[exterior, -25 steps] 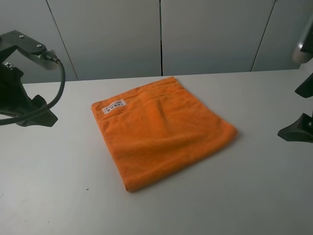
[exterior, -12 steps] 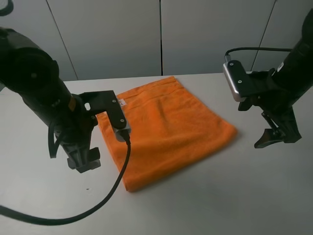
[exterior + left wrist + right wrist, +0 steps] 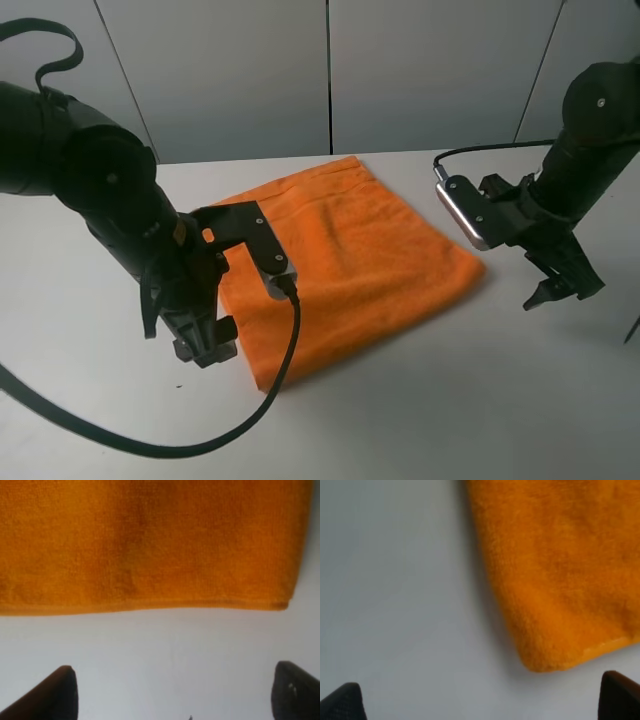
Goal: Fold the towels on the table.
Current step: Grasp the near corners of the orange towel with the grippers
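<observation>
At the middle of the white table, the orange towel is lying flat, with the left gripper hovering at its 8 o'clock edge and the right gripper hovering beside its 3 o'clock corner, both spreading their fingers wide and holding nothing.

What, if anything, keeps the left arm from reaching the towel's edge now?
Probably nothing, so yes: the left tool is open, with only white table between it and the towel edge.
</observation>
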Available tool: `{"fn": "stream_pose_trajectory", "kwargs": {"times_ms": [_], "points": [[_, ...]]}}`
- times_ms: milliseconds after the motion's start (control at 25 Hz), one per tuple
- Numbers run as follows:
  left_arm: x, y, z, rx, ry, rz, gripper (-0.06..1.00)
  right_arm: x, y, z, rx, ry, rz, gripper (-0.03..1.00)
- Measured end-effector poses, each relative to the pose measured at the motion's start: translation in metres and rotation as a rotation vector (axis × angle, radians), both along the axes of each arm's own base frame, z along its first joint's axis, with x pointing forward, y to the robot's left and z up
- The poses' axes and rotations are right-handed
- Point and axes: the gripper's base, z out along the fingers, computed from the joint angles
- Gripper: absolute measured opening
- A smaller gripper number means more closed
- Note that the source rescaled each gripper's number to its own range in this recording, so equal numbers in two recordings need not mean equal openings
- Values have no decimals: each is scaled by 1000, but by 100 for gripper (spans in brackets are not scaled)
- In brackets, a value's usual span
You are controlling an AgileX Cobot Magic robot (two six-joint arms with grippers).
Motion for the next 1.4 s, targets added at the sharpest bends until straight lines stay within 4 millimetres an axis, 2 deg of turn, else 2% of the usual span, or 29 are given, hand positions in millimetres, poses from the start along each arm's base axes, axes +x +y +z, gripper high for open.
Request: {"fn": "stream_pose_trajectory", "kwargs": {"times_ms": [160, 320, 480, 760, 1160, 1400], "points": [[-2, -4, -11, 14, 34, -2, 100, 5, 0, -3, -18, -1, 18, 100], [-11, -19, -20, 5, 38, -43, 100, 13, 3, 1, 9, -24, -4, 100], [-12, -30, -27, -40, 15, -13, 100, 15, 5, -4, 20, -7, -12, 100], [-12, -33, -40, -26, 52, 22, 100, 22, 7, -13, 23, 12, -12, 100], [-12, -42, -37, -72, 30, 26, 100, 25, 11, -24, 43, 59, -4, 100], [-13, -43, -48, -63, 69, 56, 100, 25, 11, -25, 47, 62, -1, 100]]}}
